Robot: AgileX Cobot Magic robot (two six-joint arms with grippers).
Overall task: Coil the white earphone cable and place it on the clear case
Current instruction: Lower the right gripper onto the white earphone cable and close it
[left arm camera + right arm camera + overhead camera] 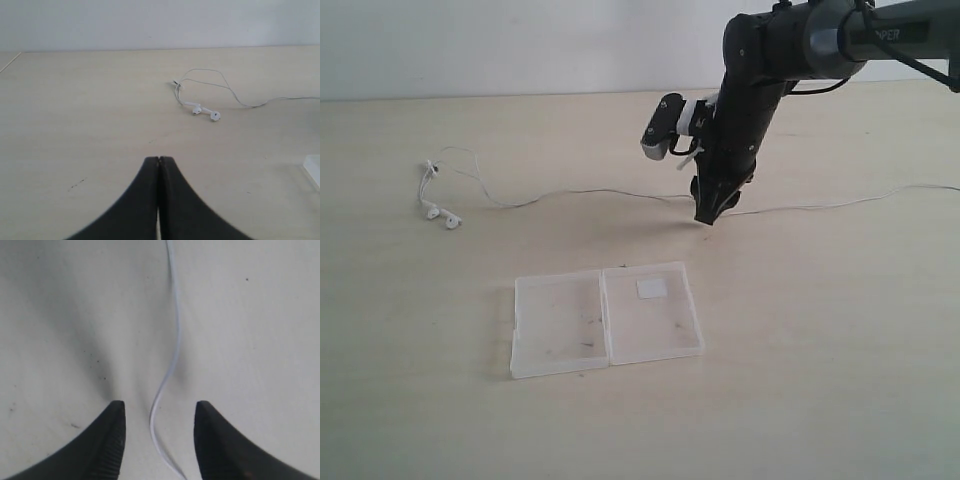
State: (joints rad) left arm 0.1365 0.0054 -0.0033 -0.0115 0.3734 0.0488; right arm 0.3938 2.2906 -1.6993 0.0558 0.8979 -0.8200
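Observation:
The white earphone cable (590,192) lies stretched across the table, its two earbuds (440,212) at the far left and its other end running off the right edge. The clear case (560,325) lies open and flat nearer the front, with a white sticker (651,289) on its right half. My right gripper (712,213) points down onto the cable's middle. In the right wrist view the right gripper (159,407) is open, with the cable (175,340) running between the jaws and touching neither. My left gripper (159,160) is shut and empty, facing the earbuds (206,112) from a distance.
The pale wooden table (820,380) has small dark specks. A light wall runs along its far edge. One corner of the clear case (312,165) shows in the left wrist view. The right arm's wrist camera (662,128) sticks out above the cable.

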